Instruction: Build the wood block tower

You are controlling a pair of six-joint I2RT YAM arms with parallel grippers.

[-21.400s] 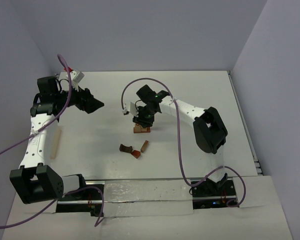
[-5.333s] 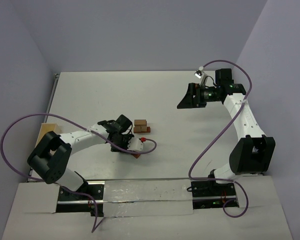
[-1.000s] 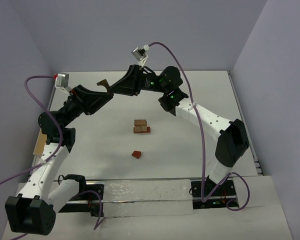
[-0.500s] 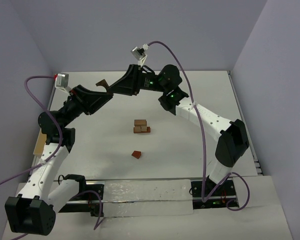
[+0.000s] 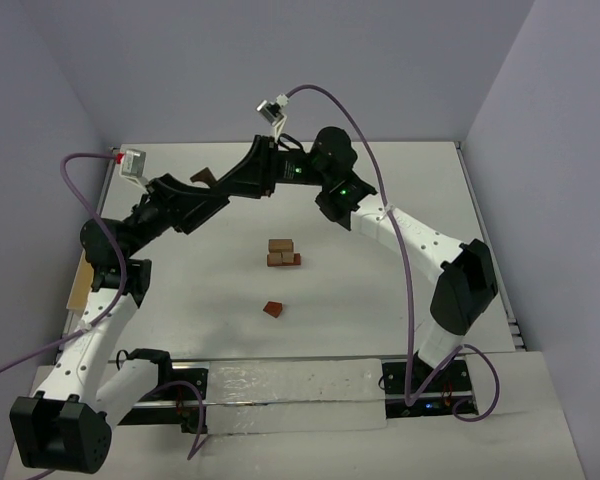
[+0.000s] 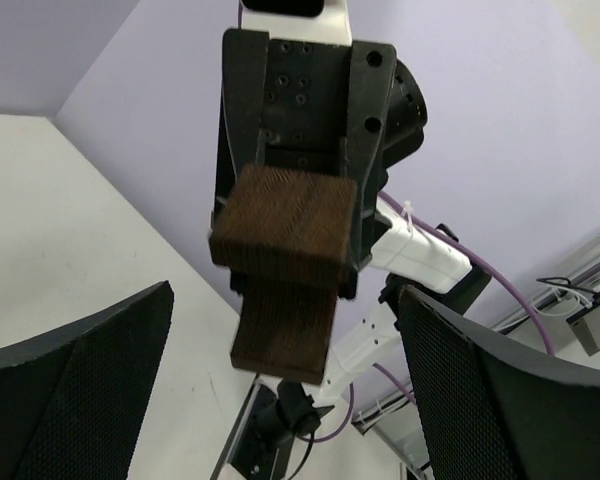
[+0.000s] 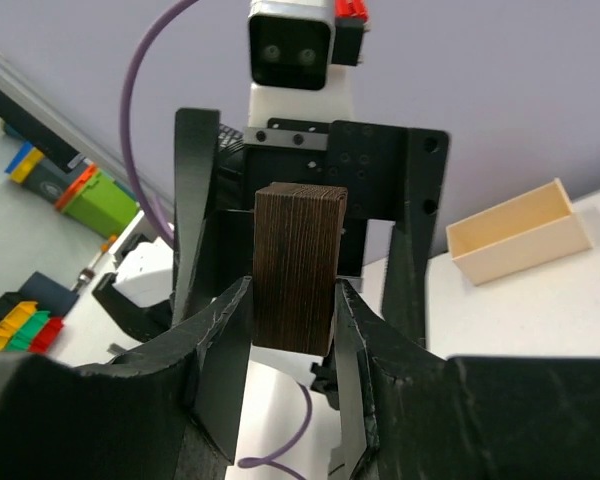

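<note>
My right gripper [image 7: 295, 288] is shut on a dark brown block [image 7: 295, 265] and holds it high in the air over the table's back left. In the top view the block [image 5: 202, 178] sits at the tip of the right gripper [image 5: 214, 184], facing my left gripper [image 5: 216, 200]. In the left wrist view the left gripper [image 6: 285, 300] is open wide, with the block [image 6: 285, 260] between its fingers and apart from them. A small tower of reddish-brown and tan blocks [image 5: 281, 252] stands mid-table. A reddish wedge [image 5: 272, 309] lies in front of it.
A pale wooden tray [image 5: 80, 285] lies at the table's left edge; it also shows in the right wrist view [image 7: 520, 235]. Both arms reach over the back left of the table, and purple cables loop above them.
The right gripper and its dark block have moved slightly down and left, closer to the left gripper. The tower and the wedge have not moved.
</note>
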